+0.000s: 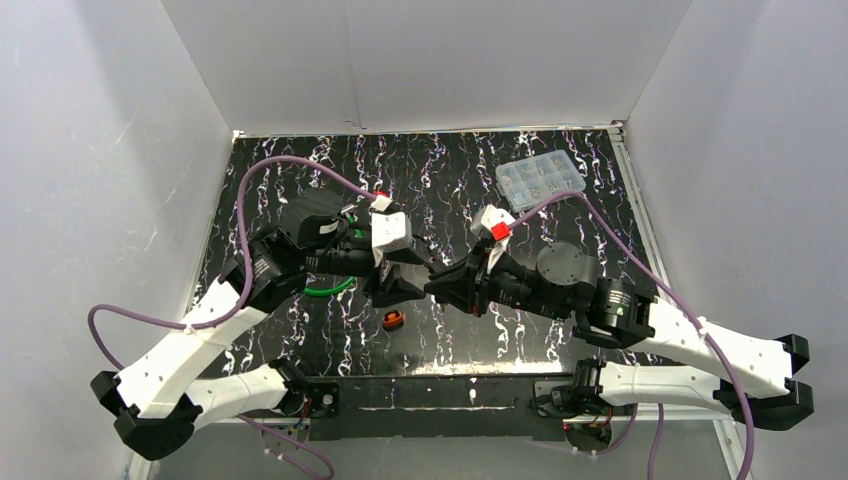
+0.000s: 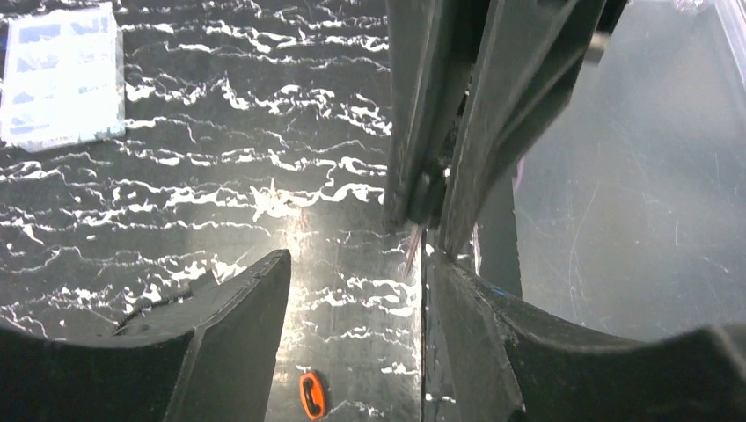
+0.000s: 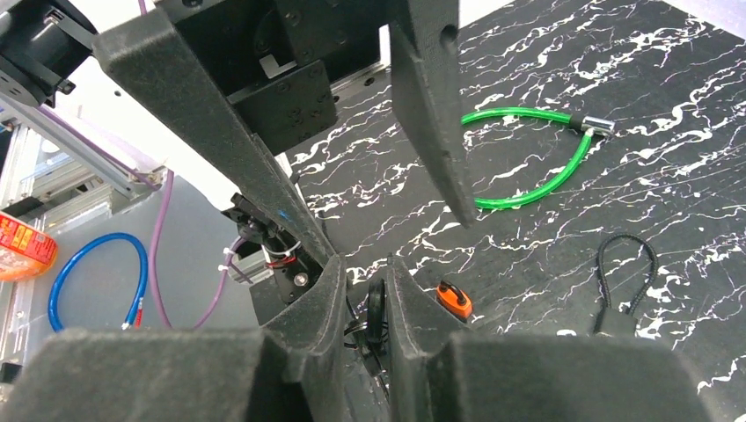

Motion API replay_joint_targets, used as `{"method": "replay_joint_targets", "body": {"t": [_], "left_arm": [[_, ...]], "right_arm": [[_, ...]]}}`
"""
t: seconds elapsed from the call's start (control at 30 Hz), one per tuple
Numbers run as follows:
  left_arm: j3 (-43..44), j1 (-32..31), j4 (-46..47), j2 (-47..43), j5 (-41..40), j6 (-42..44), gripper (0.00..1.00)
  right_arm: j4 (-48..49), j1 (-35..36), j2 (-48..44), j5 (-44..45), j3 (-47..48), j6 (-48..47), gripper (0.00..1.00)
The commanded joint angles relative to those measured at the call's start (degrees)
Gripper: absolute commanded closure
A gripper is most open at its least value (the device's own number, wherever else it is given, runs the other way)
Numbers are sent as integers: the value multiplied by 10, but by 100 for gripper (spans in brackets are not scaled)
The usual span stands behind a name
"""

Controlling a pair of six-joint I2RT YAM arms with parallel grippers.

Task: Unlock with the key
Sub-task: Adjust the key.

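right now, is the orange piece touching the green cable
Apart. The right wrist view shows bare tabletop between the orange piece and the green cable.

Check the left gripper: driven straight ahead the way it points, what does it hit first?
The right gripper: its fingers, shut on a small dark item, sit just ahead of the open left gripper, slightly off centre. Depth is unclear, but contact looks near.

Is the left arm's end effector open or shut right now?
Open. In its own wrist view the fingers of the left end effector stand well apart, with the marbled table showing in the gap.
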Motion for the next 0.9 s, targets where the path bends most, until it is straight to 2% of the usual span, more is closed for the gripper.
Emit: {"method": "replay_joint_targets", "body": {"t": [0.0,0.2,0.3,0.47,0.6,0.73,0.87], "left_arm": [[-6,0,59,-5,30,-22,41],[-17,0,37,-10,74,-14,47],[-19,0,23,-9,86,-8,54],[-14,0,18,-9,83,9,76],[-9,0,8,-12,70,23,99],[-2,0,4,-20,43,37,100],[39,0,-39,-20,19,93,100]], "right_arm": [[55,0,4,-11,21,2,99],[73,0,1,-14,19,4,99],[79,0,1,-18,17,6,99],[86,0,-2,-18,13,10,99],[92,0,-9,-16,6,10,99],[73,0,-7,-29,11,11,99],[20,0,-2,-42,21,16,99]]}}
